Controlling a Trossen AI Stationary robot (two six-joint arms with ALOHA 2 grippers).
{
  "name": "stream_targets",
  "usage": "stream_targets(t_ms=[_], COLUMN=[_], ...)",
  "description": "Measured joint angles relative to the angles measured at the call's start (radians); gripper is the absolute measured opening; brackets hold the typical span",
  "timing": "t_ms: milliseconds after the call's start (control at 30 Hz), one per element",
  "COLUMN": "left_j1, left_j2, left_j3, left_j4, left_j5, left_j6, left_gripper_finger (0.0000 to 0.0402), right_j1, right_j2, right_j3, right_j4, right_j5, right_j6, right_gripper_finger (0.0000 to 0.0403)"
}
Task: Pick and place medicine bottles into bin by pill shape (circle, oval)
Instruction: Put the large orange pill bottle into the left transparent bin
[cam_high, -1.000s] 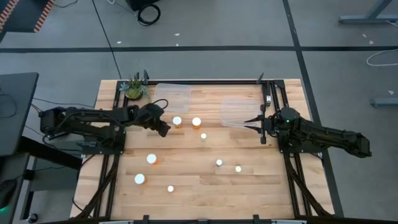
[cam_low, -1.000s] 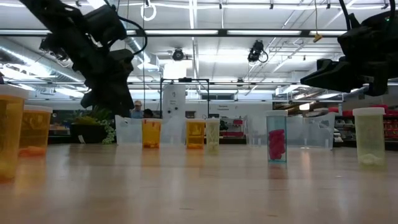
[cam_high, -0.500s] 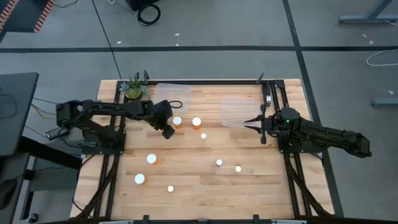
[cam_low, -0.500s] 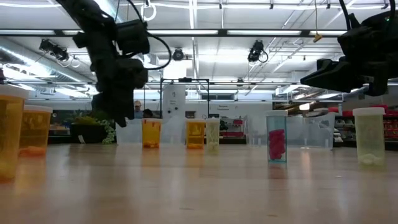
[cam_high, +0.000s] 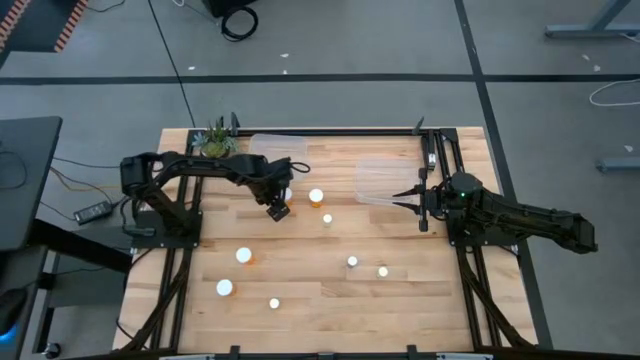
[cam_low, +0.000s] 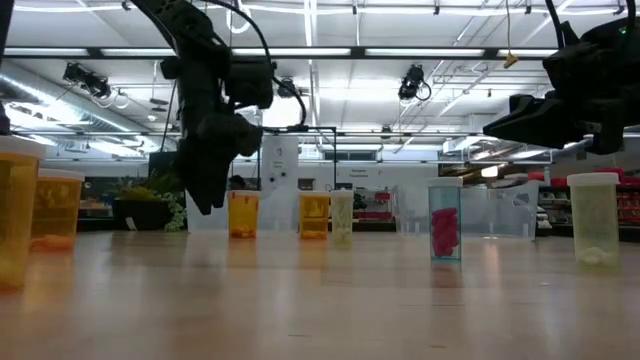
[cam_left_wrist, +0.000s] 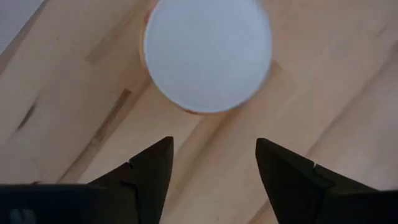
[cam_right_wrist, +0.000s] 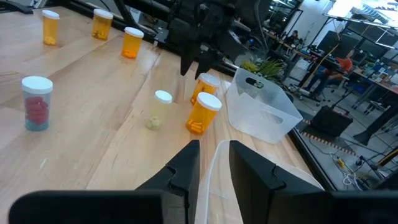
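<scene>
Several medicine bottles with white caps stand upright on the wooden table (cam_high: 420, 290). One orange bottle (cam_high: 288, 190) stands at the far middle; its round white cap (cam_left_wrist: 207, 55) fills the left wrist view. My left gripper (cam_high: 279, 210) hangs open over the table just to the near side of that bottle, pointing down, fingers (cam_left_wrist: 149, 171) clear of the cap. My right gripper (cam_high: 397, 197) waits partly open at the right, level, over the edge of a clear bin (cam_high: 380, 178).
A second clear bin (cam_high: 278, 152) and a small plant (cam_high: 215, 140) sit at the far left. Other bottles stand nearby (cam_high: 316, 196) (cam_high: 327, 218), at the near left (cam_high: 243, 255) (cam_high: 225, 288) (cam_high: 274, 303), and at the near right (cam_high: 352, 262) (cam_high: 383, 271).
My left arm has stretched out from the table's left side toward the middle, carrying its gripper to the orange bottle at the far middle. The gripper has tipped from slanting to pointing almost straight down. The right arm has kept still.
</scene>
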Motion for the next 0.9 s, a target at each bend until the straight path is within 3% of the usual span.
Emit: stream_targets(t_ms=[300,900], left_j1=[0.035,0.04], left_j2=[0.033,0.033], left_j3=[0.018,0.019], left_j4=[0.027,0.18], left_j5=[-0.001,-0.055], left_j6=[0.011,0.074], left_gripper_finger=[0.0289,0.0291], right_j1=[0.0,0.0], right_j2=[0.0,0.0], right_j3=[0.0,0.0], right_j4=[0.0,0.0], right_j5=[0.0,0.0], right_j6=[0.0,0.0], right_gripper_finger=[0.0093,0.0093])
